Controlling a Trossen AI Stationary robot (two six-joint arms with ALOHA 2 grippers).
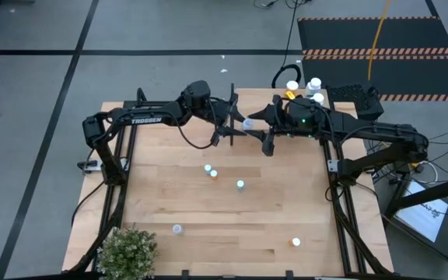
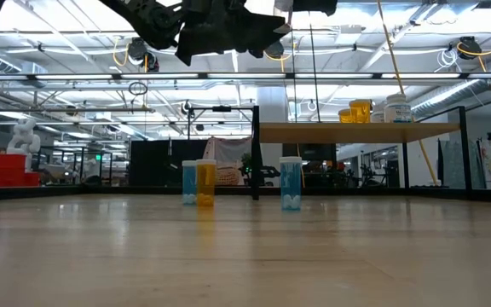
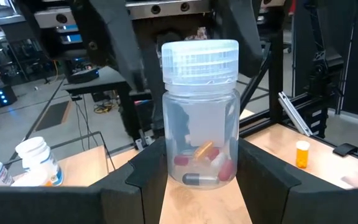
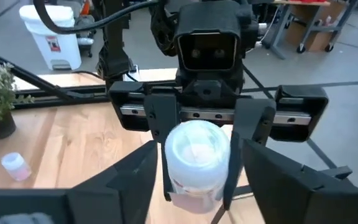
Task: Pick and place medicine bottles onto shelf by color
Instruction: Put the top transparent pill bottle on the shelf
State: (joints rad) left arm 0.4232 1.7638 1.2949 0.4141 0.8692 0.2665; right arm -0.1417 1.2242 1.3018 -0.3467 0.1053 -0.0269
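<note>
A clear bottle (image 3: 201, 124) with a white ribbed cap and a few capsules inside is high above the table's far middle, between the two arms (image 1: 248, 123). My left gripper (image 3: 201, 177) is shut on it. My right gripper (image 4: 199, 158) faces the left one; it is open, with a finger on either side of the bottle's cap (image 4: 197, 146) and a gap on both sides. Several small bottles stand on their bases on the table (image 1: 214, 173). The shelf (image 2: 356, 132) carries orange and white bottles. My left gripper pinches the clear bottle's lower body (image 3: 176, 162) between its two fingers (image 3: 143, 180). They come level from the table's left. The bottle stands upright in the hold, cap above the fingers, lifted clear of the table.
Blue and orange bottles stand mid-table (image 2: 205, 182) (image 2: 291, 183), and two more near the near edge (image 1: 177, 229) (image 1: 295, 243). A potted plant (image 1: 127, 249) sits at the near left corner. The shelf's bottles (image 1: 315, 84) are at the far right.
</note>
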